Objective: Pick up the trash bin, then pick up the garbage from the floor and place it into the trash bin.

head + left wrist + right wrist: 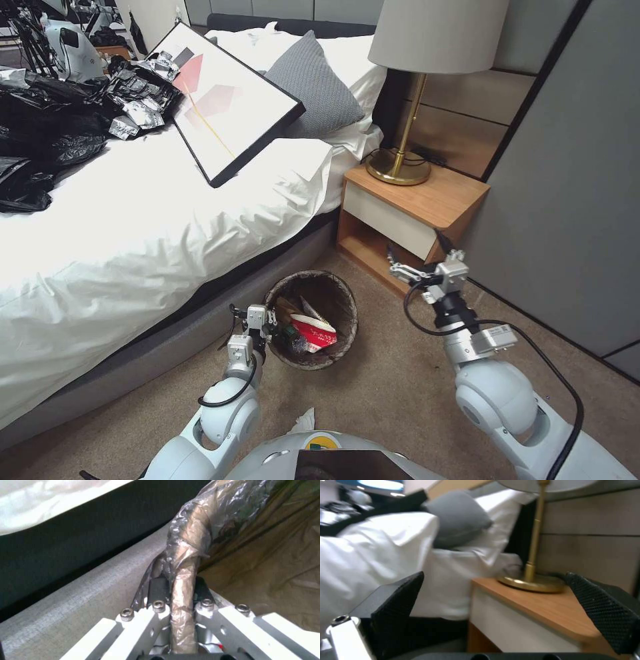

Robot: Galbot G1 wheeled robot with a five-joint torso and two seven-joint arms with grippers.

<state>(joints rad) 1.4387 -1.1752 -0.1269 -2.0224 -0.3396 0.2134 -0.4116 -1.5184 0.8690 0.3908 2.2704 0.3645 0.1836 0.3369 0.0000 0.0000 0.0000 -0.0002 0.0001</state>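
Left gripper (270,319) clamped low; right gripper (415,257) raised, agape

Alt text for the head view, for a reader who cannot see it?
The left hand grips the bag-lined rim of the trash bin, which holds garbage, beside the bed. The right hand hovers open near the nightstand.
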